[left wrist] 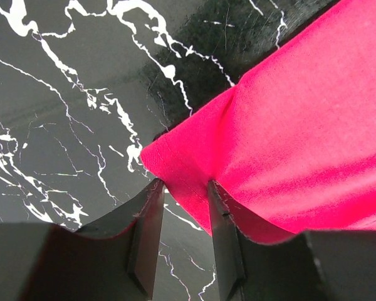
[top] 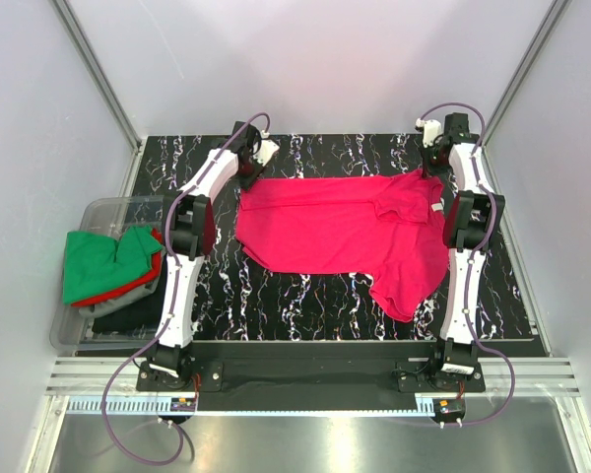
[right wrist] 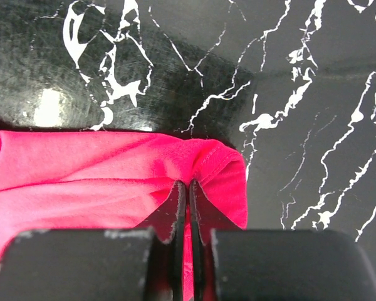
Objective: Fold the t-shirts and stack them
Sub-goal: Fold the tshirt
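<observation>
I saw the crimson short-sleeved cloth t-shirt (top: pixel 315 227) spread flat on the black white-veined table (top: pixel 305 296), with one part trailing toward the near edge on the right. The left tool (left wrist: pixel 185 185) had its fingers apart, straddling the shirt's far left corner. The right tool (right wrist: pixel 188 183) was pressed together on the shoulder at the far right. At the table's left edge, the clear plastic bin (top: pixel 106 203) held the green t-shirt (top: pixel 97 261) on top, the red t-shirt (top: pixel 128 291) under it and the dark t-shirt (top: pixel 126 317) lowest.
</observation>
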Available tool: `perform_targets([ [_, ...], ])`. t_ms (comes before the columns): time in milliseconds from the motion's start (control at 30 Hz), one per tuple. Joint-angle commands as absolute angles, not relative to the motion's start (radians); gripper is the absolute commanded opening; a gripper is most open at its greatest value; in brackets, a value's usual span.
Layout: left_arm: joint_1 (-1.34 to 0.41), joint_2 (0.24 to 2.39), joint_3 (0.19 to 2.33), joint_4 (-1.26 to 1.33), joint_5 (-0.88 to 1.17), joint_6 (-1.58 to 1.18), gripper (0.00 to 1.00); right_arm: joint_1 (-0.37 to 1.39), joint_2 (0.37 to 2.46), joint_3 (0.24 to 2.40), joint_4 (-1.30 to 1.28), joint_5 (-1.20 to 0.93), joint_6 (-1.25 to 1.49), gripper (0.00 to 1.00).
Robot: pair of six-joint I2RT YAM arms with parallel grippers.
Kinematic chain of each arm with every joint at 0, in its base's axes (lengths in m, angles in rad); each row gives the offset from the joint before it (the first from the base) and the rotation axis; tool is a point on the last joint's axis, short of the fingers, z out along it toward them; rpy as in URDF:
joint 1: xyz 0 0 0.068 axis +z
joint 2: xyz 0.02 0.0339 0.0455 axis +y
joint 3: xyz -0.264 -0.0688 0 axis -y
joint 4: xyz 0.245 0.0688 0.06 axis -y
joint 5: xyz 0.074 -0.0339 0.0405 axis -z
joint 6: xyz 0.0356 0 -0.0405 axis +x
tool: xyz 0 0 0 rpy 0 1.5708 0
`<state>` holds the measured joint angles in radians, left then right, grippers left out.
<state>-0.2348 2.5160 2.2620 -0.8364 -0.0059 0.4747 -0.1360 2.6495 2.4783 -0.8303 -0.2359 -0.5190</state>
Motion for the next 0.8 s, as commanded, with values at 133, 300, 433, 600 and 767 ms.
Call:
perform_targets([
  [133,-0.230,2.494,2.243,-0.848,-0.051,0.480,0.37,-0.147,2.591,2.494,-0.802,-0.183,-0.520,0.00],
  [300,-0.230,2.496,2.246,-0.842,-0.060,0.477,0.36,-0.158,2.553,2.459,-0.804,-0.173,-0.520,0.00],
  [433,-0.230,2.496,2.247,-0.838,-0.069,0.472,0.35,-0.161,2.530,2.428,-0.804,-0.163,-0.523,0.00],
  [600,-0.230,2.497,2.247,-0.835,-0.064,0.465,0.35,-0.166,2.494,2.404,-0.802,-0.158,-0.526,0.00],
  [767,-0.230,2.499,2.250,-0.828,-0.072,0.465,0.35,-0.166,2.484,2.385,-0.804,-0.147,-0.534,0.00],
])
